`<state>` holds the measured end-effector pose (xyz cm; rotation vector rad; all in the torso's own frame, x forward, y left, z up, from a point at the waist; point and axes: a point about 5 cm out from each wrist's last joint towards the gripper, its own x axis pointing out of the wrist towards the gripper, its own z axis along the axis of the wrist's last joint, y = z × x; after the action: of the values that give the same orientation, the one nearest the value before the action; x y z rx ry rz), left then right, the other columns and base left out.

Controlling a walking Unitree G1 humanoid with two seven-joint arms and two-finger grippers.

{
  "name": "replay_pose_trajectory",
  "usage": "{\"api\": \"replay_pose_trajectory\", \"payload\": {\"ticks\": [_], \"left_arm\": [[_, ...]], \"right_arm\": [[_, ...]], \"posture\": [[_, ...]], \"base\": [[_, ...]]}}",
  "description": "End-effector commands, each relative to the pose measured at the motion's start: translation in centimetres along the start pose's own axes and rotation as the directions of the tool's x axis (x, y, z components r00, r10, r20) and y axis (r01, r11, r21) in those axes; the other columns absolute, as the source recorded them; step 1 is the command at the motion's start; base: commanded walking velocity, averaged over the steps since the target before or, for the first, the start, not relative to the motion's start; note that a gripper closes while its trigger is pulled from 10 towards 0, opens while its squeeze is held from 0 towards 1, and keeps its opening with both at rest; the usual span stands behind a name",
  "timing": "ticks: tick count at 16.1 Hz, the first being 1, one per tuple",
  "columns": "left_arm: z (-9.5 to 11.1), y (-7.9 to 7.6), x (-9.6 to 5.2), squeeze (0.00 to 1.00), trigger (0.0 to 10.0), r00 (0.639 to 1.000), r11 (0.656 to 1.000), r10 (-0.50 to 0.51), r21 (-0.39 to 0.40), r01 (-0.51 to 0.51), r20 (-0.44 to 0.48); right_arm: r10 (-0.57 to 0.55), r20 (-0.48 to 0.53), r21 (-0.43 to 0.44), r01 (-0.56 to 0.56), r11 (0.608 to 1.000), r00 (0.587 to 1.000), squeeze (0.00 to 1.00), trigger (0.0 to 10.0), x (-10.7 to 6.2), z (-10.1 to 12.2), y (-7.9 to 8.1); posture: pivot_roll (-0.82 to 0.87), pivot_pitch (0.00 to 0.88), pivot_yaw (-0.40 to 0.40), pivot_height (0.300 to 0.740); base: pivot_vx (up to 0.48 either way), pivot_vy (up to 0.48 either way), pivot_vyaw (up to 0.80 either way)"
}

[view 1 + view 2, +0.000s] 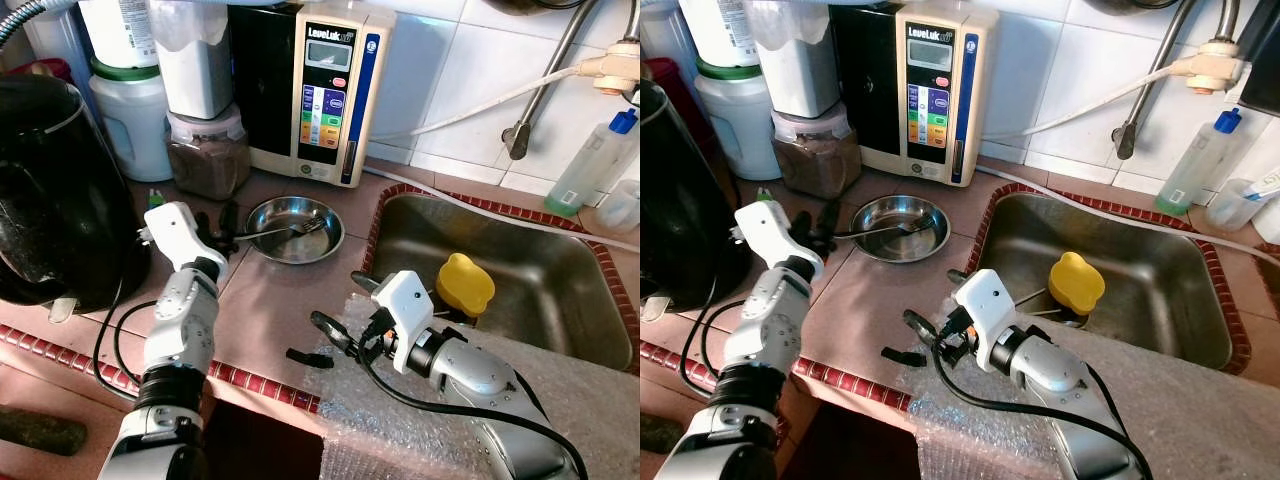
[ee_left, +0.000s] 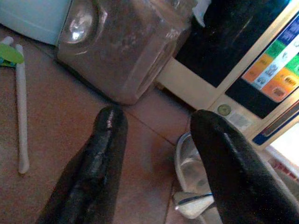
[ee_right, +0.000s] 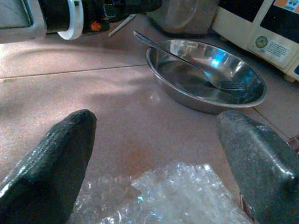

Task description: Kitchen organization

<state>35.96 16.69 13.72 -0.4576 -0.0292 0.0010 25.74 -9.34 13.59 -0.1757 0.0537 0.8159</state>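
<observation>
I see the steel bowl [image 1: 295, 229] on the counter [image 1: 270, 300], fork [image 1: 290, 230] lying in it, handle toward my left gripper [image 1: 215, 228], which sits just beside the rim, fingers spread. Right gripper [image 1: 340, 310] near the counter edge, also spread, holding nothing, bowl ahead of it.

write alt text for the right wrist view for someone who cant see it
The right gripper, its two black fingers spread open, hovers low over a reddish-brown tiled counter, facing a shallow round steel dish that holds a metal fork. Crinkled clear bubble wrap lies just below the fingers, and a beige water machine stands behind the dish.
</observation>
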Motion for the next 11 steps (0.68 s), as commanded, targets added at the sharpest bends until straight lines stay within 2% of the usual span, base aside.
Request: {"api": "replay_pose_trajectory", "payload": {"ticks": [1,2,4,7,11], "left_arm": [[-0.2,0.9,-0.4,1.00,10.0,0.999,0.999,0.028,-0.025,-0.029,-0.023],[-0.3,1.0,-0.7,1.00,10.0,0.999,1.000,0.013,-0.025,-0.014,-0.041],[0.0,0.8,-1.6,1.00,10.0,0.994,0.995,-0.086,0.053,0.089,-0.064],[0.5,1.1,-2.2,1.00,10.0,0.992,0.992,-0.098,0.073,0.104,-0.086],[0.4,1.5,-4.1,1.00,10.0,0.990,0.996,-0.067,0.046,0.073,-0.122]], "right_arm": [[0.007,-0.008,-0.014,-0.007,1.000,1.000,0.00,10.0,0.0,-0.1,-0.1],[0.010,-0.010,-0.020,-0.010,1.000,1.000,0.00,10.0,0.0,-0.1,0.0],[-0.023,0.034,-0.033,0.024,0.999,0.999,0.00,10.0,-0.1,0.7,-0.6],[-0.028,0.038,-0.044,0.030,0.999,0.999,0.00,10.0,-0.6,0.9,-0.9],[-0.049,0.030,-0.043,0.050,0.998,0.998,0.00,10.0,-0.6,0.5,-0.8]], "posture": [[0.08,0.000,-0.059,0.740],[0.08,0.000,-0.059,0.740],[0.09,0.000,-0.060,0.740],[0.10,0.000,-0.058,0.740],[0.10,0.000,-0.047,0.740]], "base": [[0.000,0.000,0.00],[0.000,0.000,0.00],[0.000,0.000,0.00],[0.000,0.000,0.00],[0.000,0.000,0.00]]}}
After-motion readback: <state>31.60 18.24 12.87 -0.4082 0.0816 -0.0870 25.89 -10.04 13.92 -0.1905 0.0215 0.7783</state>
